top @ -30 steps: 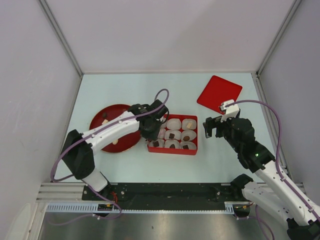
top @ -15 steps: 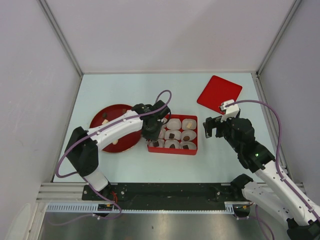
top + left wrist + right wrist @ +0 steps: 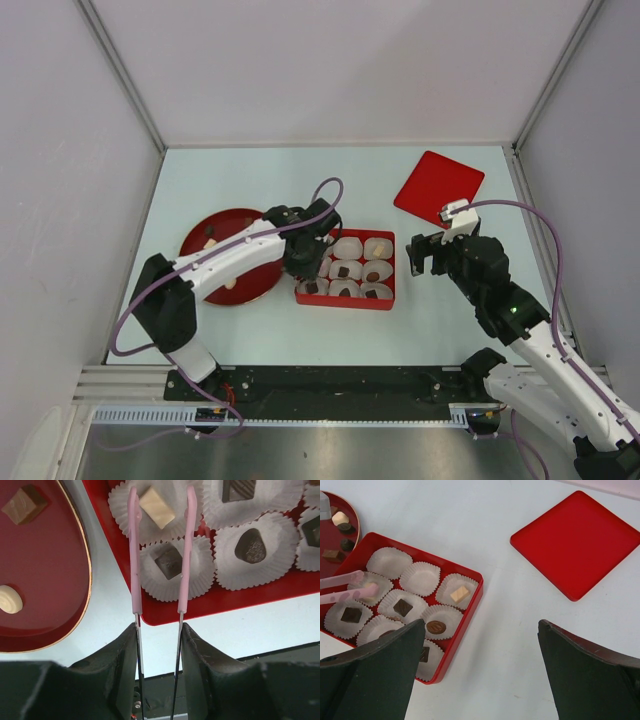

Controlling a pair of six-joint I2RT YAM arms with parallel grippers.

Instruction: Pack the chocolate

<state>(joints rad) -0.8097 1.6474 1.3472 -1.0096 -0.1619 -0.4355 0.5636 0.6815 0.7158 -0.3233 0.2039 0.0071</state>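
left tool (image 3: 159, 645) pinching thin pink-tipped metal tongs (image 3: 133, 555) | cream cube chocolate (image 3: 157, 507) between their arms (dead ahead) | right tool (image 3: 481, 630) wide open, empty

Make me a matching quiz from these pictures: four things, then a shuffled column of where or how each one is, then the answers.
1. pink tongs
2. round red plate
3. square red lid
4. right gripper

A. open, holding nothing
B. left of the red box, carrying loose chocolates
C. in the left gripper, straddling a cream chocolate
D. flat on the table, right of and beyond the box

Pairs: 1-C, 2-B, 3-D, 4-A
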